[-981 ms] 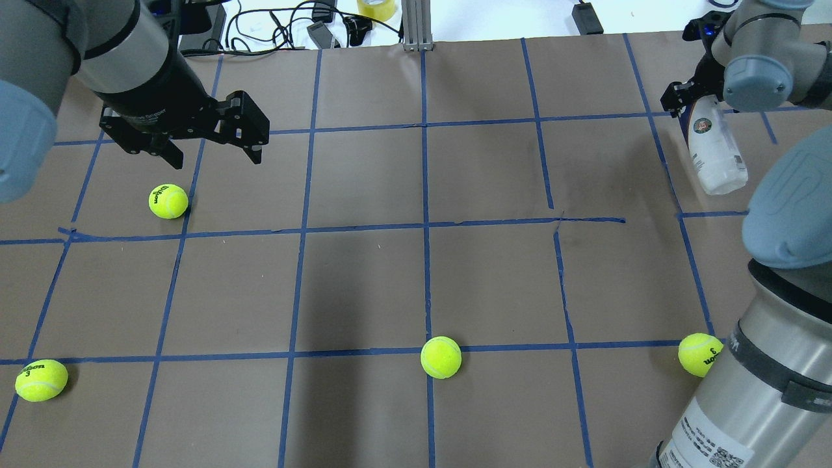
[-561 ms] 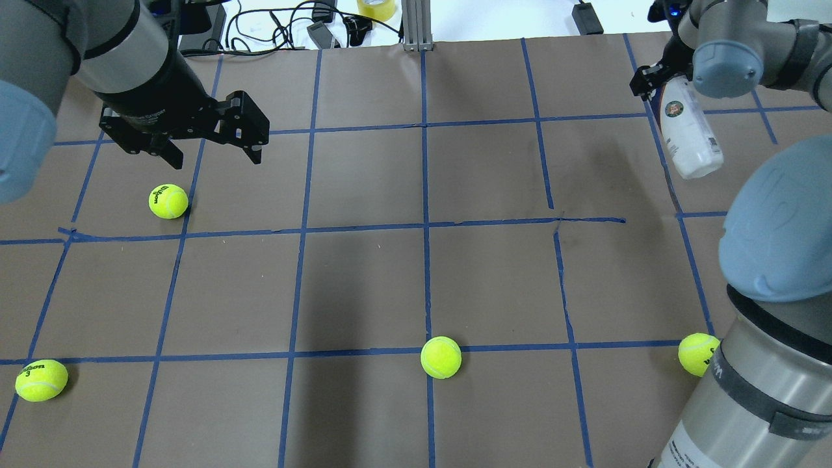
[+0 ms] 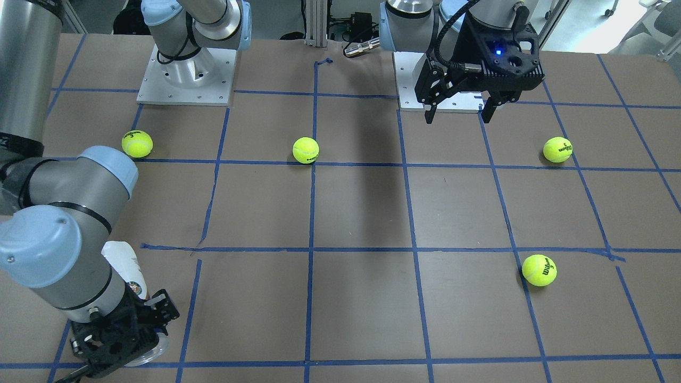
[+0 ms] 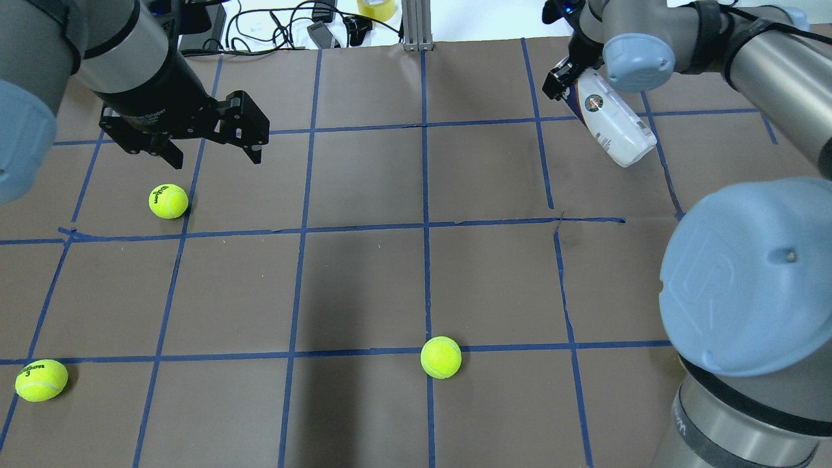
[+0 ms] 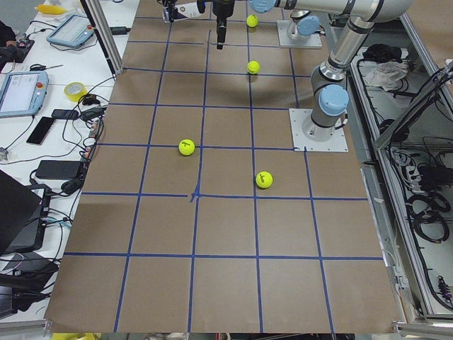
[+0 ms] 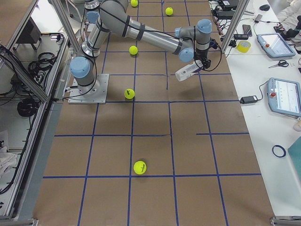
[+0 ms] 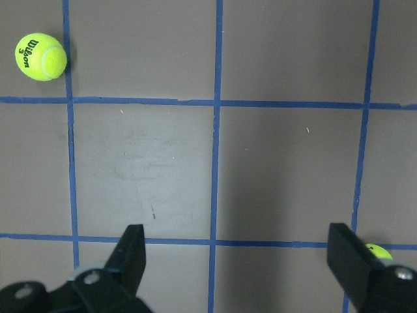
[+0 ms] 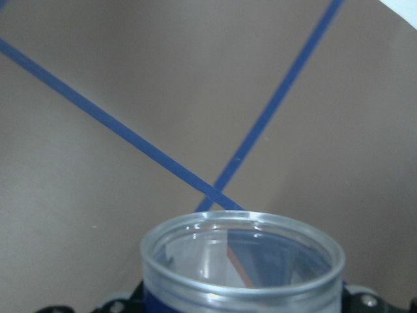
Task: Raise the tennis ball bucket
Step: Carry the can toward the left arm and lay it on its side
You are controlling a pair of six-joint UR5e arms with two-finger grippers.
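Note:
The tennis ball bucket is a clear can with a white label, a navy band and a round emblem. My right gripper is shut on its navy end and holds it tilted above the table's far right. It also shows in the front-facing view, in the right side view, and as an open rim in the right wrist view. My left gripper is open and empty, hovering over the far left, just beyond a tennis ball.
More tennis balls lie at the near left and near centre; another sits by the right arm's base. My right arm's elbow covers the near right. Cables and a tape roll lie past the far edge.
My right gripper has carried the bucket leftward and toward the far edge, tilting it more. Its elbow now hides the near-right ball. My left arm has not moved.

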